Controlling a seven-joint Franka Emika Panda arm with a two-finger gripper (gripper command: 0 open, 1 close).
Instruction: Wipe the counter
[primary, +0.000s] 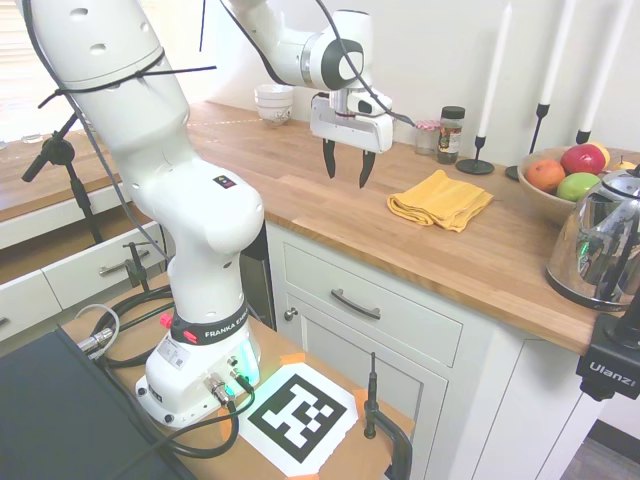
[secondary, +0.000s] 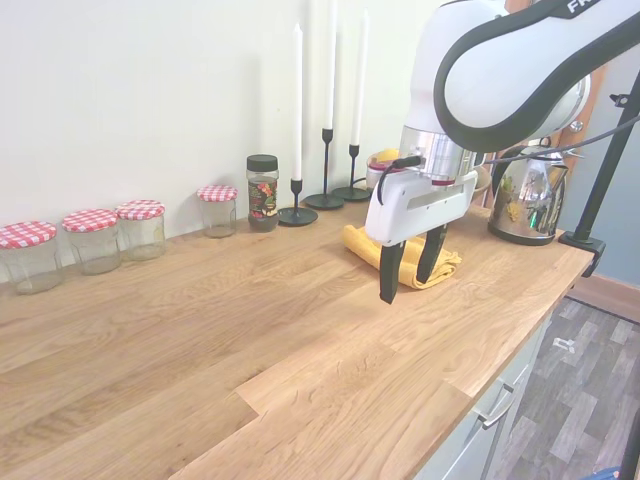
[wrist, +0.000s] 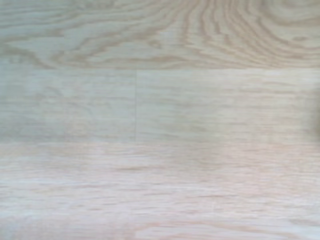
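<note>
Room: kitchen, pale wall behind, white drawer cabinets below a long butcher-block tabletop (primary: 330, 205).
Tabletop position: it fills the middle band of the first exterior view, from upper left to right edge, and nearly all the lower part of the second exterior view; the wrist view shows only bare wood grain, slightly blurred.
Tabletop axis: its long axis follows the wall, plank strips running the same way; in the first exterior view that is a diagonal from upper left down to lower right.
Hand: the hand (primary: 346, 171) hangs above the wood, fingers pointing down and spread apart, nothing between them.
Cloth: a folded yellow cloth (primary: 440, 199) lies flat on the wood right of the hand in the first exterior view; in the second exterior view it sits just behind the fingers, partly hidden.
Step in hand: my judgement is the approach to the cloth, before any grasp; no wiping looks begun.
Next move: likely a short shift over the cloth, a descent, and the fingers closing on a fold, then strokes along the planks.
Nearby things: a spice jar (primary: 451, 134), black candle holders (primary: 476, 161) stand behind the cloth, a fruit bowl (primary: 545, 196) and a steel kettle (primary: 600, 245) right of it; checked-lid jars (secondary: 92, 238) line the wall.
</note>
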